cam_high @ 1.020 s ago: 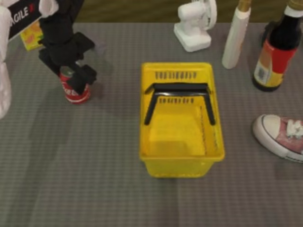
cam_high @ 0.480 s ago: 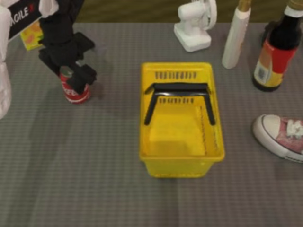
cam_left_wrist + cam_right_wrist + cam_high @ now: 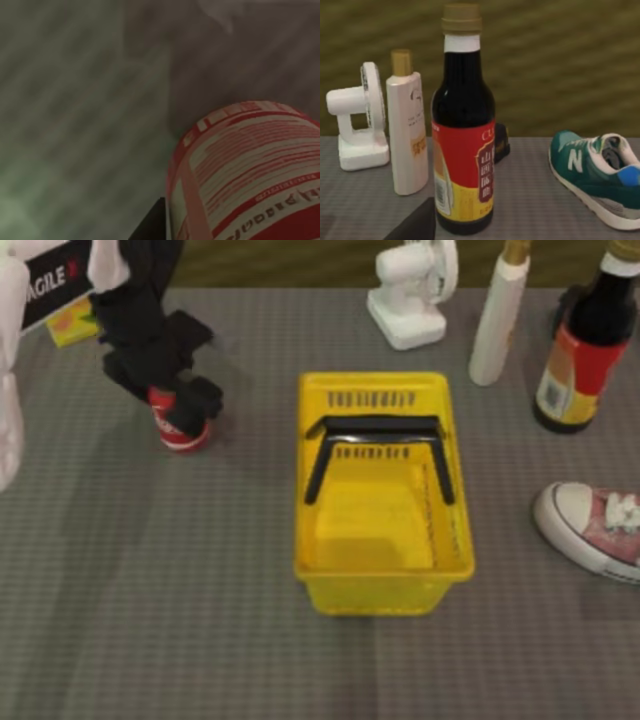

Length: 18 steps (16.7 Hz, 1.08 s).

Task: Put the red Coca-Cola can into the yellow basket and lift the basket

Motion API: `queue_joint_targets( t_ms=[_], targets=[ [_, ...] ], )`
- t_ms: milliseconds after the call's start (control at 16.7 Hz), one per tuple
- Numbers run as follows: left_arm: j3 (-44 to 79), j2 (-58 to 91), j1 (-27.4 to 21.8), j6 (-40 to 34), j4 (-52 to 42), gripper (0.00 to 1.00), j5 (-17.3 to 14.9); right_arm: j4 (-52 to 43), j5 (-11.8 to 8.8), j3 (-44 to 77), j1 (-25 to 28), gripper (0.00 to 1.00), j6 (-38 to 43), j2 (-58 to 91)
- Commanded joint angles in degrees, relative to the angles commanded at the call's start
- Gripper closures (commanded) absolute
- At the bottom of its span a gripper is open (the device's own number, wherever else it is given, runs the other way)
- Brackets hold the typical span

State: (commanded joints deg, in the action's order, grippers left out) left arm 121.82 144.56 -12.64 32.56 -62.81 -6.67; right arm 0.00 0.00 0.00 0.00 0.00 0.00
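The red Coca-Cola can (image 3: 184, 432) is at the table's left, upright, with my left gripper (image 3: 178, 406) shut on it from above. In the left wrist view the can (image 3: 250, 170) fills the near field, and one dark finger (image 3: 150, 225) lies against its side. The yellow basket (image 3: 384, 585) stands in the middle of the table, to the right of the can, with nothing inside it. Its black handle (image 3: 378, 426) is folded down across the far half. My right arm is outside the top view; one finger (image 3: 417, 225) of its gripper shows, well off to the side, holding nothing.
Along the far edge stand a white fan (image 3: 410, 295), a white bottle (image 3: 498, 325) and a dark bottle with a red label (image 3: 582, 350). A pink sneaker (image 3: 592, 528) lies at the right edge. A yellow item (image 3: 72, 320) lies behind the left arm. A teal sneaker (image 3: 595, 175) shows in the right wrist view.
My left gripper has shifted a little to the right, towards the basket, carrying the can with it. The basket has not moved.
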Motion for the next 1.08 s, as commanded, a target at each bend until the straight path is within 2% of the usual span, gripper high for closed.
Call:
queue_joint_targets(
  t_ms=[240, 840, 1080],
  targets=[
    [-7.8, -2.1, -1.0, -5.2, 17.1, 1.00, -11.2, 0.0, 0.0, 0.0, 0.0, 0.00, 0.0, 0.0],
    [-30.2, -14.7, -4.0, -21.5, 76.4, 1.00, -47.9, 0.0, 0.0, 0.0, 0.0, 0.00, 0.0, 0.0],
    [-37.7, -19.2, -4.9, -26.8, 94.3, 1.00, -59.7, 0.0, 0.0, 0.0, 0.0, 0.00, 0.0, 0.0]
  ],
)
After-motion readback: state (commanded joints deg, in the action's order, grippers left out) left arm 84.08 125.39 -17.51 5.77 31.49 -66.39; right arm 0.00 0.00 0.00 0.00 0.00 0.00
